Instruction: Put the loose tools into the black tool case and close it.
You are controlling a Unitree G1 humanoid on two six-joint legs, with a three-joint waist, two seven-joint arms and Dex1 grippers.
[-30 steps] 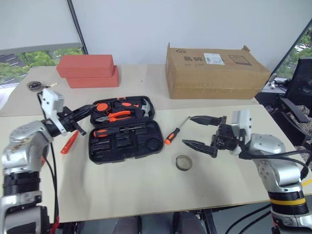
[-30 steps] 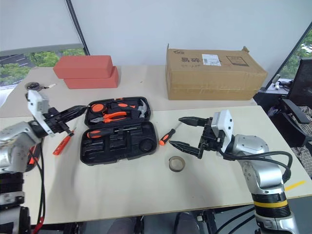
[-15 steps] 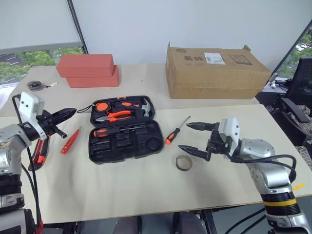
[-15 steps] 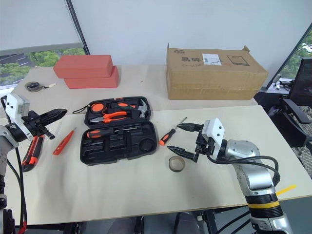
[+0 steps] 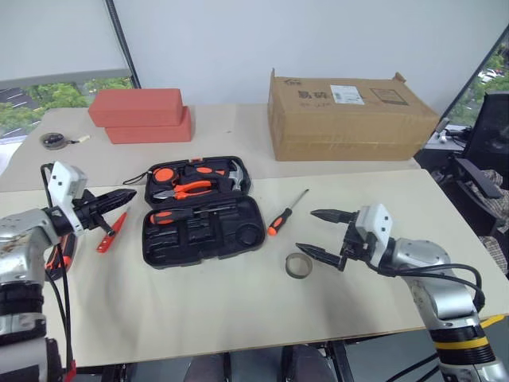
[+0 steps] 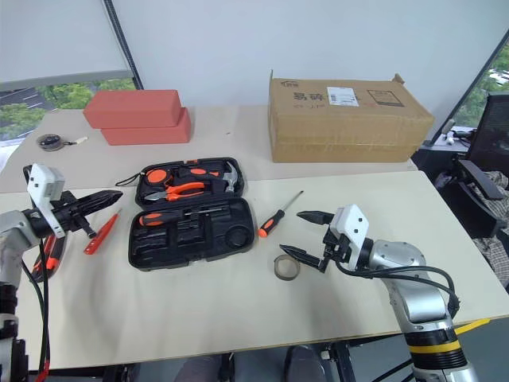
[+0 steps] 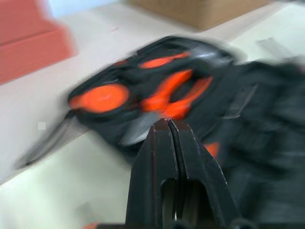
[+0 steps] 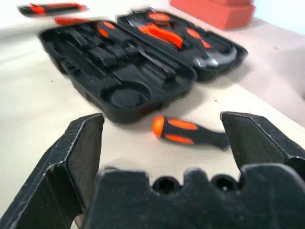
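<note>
Beside the open black tool case (image 5: 200, 211): three loose tools; left claw (image 5: 127, 194) closed, right claw (image 5: 316, 233) wide.

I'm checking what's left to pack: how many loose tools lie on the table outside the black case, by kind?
Black-and-orange screwdriver: 1
Thin orange tester screwdriver: 1
Orange-black utility knife: 1
Total: 3

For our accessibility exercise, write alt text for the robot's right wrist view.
The open right gripper faces a screwdriver lying on the table beside the open black case. Pliers and other tools sit in the case; red bricks stand beyond.
</note>
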